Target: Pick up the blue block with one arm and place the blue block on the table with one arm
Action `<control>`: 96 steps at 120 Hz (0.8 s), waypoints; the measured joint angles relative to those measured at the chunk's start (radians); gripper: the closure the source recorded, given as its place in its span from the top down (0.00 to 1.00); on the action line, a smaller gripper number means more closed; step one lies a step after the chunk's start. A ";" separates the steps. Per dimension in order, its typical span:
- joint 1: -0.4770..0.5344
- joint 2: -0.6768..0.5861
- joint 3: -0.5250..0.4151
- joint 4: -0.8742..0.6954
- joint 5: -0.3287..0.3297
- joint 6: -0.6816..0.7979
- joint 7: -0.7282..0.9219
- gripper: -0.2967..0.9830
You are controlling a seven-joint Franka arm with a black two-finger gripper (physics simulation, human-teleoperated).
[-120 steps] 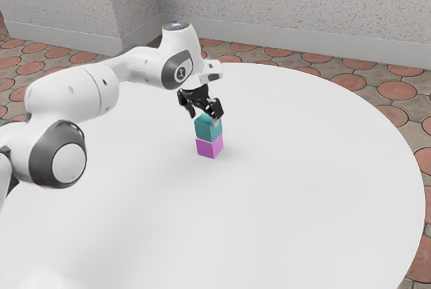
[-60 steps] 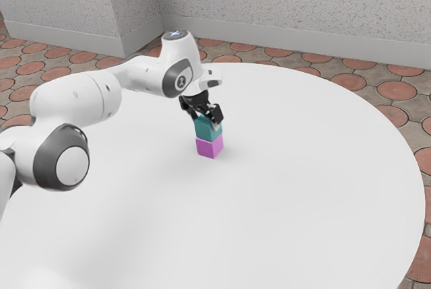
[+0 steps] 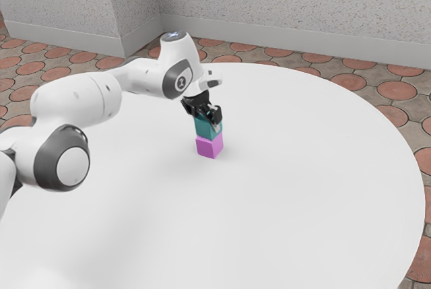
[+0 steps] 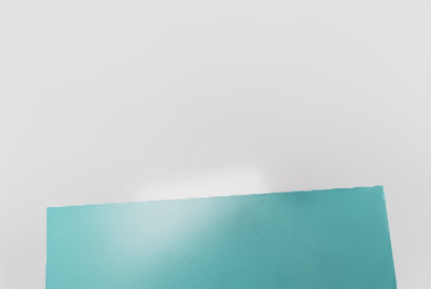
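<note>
Exterior view: the teal-blue block (image 3: 205, 129), which I take for the blue one of the task, sits upright on top of the magenta block (image 3: 207, 147), and that lower block stands on the round white bench (image 3: 303, 188). What the coming move turns on is the vertical line: the teal-blue block lies straight below the pincer (image 3: 207, 120), its upper part already between the two sides of it. Whether the pincer stands apart there or has clamped on the block, I cannot tell from these pictures. The block looks like a cube, with no long axis to favour. In the wrist view its edge runs almost square to the hand, with a slight slant, so I judge that little or no turn is wanted.

The arm comes in from the exterior view's left, its elbow joint (image 3: 62, 161) low and near, the forearm (image 3: 77, 93) reaching toward the far side. Beyond it the wrist (image 3: 179, 67) bends over and the hand points down at the stack.

My judgement is that the pick is the step in hand and the placing remains to be done. A firm grip should come first, then a lift straight up; a sideways pull could drag or topple the magenta block. After that, bare bench beside the stack would serve for setting down.
</note>
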 joint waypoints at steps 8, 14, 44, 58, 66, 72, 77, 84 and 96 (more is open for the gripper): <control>-0.003 -0.035 0.002 -0.017 0.002 -0.006 -0.002 0.48; -0.004 -0.061 0.003 -0.041 0.003 -0.010 -0.004 0.48; 0.009 -0.317 0.028 -0.444 -0.021 0.029 -0.015 0.48; 0.012 -0.444 0.034 -0.673 -0.035 0.105 -0.019 0.49; 0.012 -0.457 0.040 -0.729 -0.042 0.142 -0.022 0.49; 0.017 -0.426 0.043 -0.738 -0.045 0.167 -0.023 0.50; 0.020 -0.402 0.045 -0.739 -0.047 0.186 -0.025 0.49; 0.021 -0.380 0.047 -0.735 -0.048 0.208 -0.027 0.49; 0.021 -0.364 0.048 -0.733 -0.049 0.234 -0.031 0.49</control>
